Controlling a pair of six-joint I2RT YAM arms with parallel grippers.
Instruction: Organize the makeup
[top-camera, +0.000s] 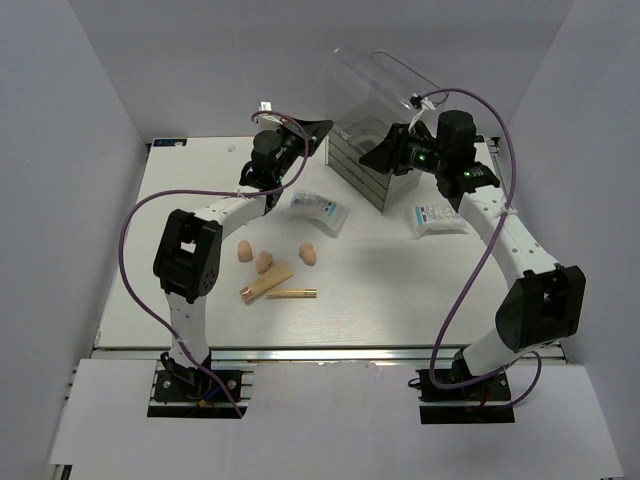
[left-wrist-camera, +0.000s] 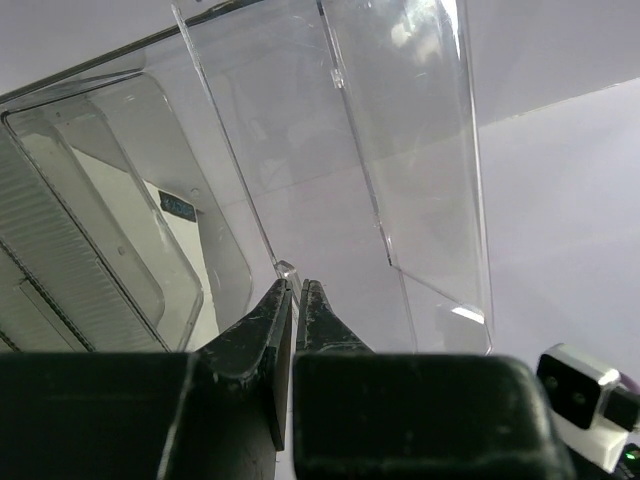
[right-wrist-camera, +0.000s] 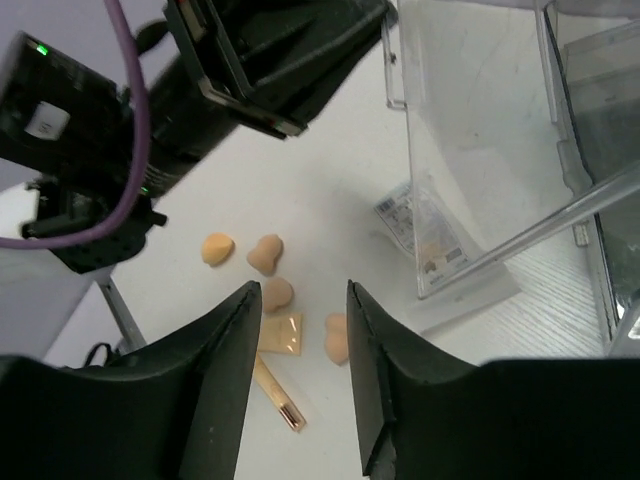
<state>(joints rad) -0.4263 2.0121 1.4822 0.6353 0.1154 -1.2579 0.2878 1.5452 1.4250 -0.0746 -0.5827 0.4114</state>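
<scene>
On white table (top-camera: 400, 290), left of centre: peach sponges (top-camera: 244, 251), three discernible from above, four in right wrist view, lying loose and close together. Just beside them: beige tube (top-camera: 268, 284) with gold cap, flat, next to thin gold stick (top-camera: 293, 294). White packet (top-camera: 318, 208) near left arm. Second packet (top-camera: 438, 217) to the right of clear drawer box (top-camera: 375, 85) at far side. Blue print on both packets, too small to read.

Left gripper (left-wrist-camera: 297, 292): fingers together, tips just under a clear tab of the box; contact not determinable.

Right gripper (right-wrist-camera: 302, 295): fingers apart, nothing between them, raised beside the box.
</scene>
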